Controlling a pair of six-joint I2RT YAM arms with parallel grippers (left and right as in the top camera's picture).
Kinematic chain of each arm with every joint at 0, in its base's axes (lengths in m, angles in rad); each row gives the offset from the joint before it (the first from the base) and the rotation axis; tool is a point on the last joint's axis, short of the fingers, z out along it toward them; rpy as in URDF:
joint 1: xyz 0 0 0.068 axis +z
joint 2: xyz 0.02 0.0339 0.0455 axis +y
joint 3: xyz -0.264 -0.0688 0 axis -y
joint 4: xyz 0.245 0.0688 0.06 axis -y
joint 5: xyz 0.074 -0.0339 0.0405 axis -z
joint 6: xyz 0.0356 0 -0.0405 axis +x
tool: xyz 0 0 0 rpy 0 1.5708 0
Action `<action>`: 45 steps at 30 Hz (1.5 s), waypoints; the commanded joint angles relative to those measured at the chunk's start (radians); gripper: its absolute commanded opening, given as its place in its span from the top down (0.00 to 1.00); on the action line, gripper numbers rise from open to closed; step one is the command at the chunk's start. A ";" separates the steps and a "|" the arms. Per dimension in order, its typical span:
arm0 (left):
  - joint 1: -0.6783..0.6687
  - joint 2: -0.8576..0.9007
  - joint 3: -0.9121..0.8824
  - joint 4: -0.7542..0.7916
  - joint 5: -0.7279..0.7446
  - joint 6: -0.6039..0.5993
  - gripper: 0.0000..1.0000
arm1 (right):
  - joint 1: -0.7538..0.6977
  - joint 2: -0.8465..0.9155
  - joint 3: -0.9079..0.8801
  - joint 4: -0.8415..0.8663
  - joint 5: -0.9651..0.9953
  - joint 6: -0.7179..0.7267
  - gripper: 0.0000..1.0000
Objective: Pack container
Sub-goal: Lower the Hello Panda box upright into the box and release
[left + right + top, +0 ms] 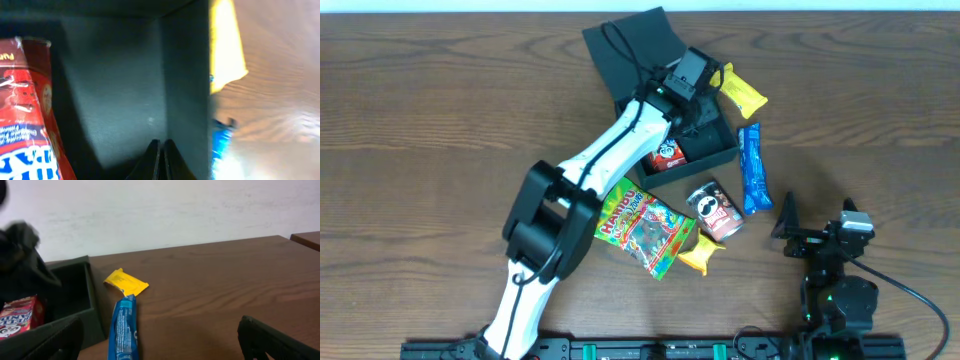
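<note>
The dark container (720, 152) stands open at the table's upper middle, its flap lid (630, 45) folded back. A red snack packet (666, 154) lies inside it and shows in the left wrist view (27, 110) and the right wrist view (20, 316). My left gripper (698, 108) is inside the container, its fingers (161, 160) shut and empty over the bare floor by a wall (185, 85). My right gripper (820, 235) is open and empty at the lower right; its fingers frame the right wrist view (160, 342).
A yellow packet (742, 88) and a blue packet (753, 168) lie right of the container; both show in the right wrist view (125, 282) (122, 330). A Pringles can (716, 210), a Haribo bag (642, 230) and a small yellow packet (703, 254) lie below it.
</note>
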 commanded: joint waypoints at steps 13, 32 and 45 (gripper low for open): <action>0.014 0.084 0.017 -0.162 -0.200 -0.029 0.94 | -0.005 -0.006 -0.002 -0.004 0.003 0.011 0.01; 0.031 0.053 0.018 -0.260 -0.224 -0.023 0.94 | -0.005 -0.006 -0.002 -0.004 0.003 0.011 0.01; 0.038 0.043 0.018 -0.379 -0.354 0.163 0.94 | -0.005 -0.006 -0.002 -0.004 0.003 0.011 0.01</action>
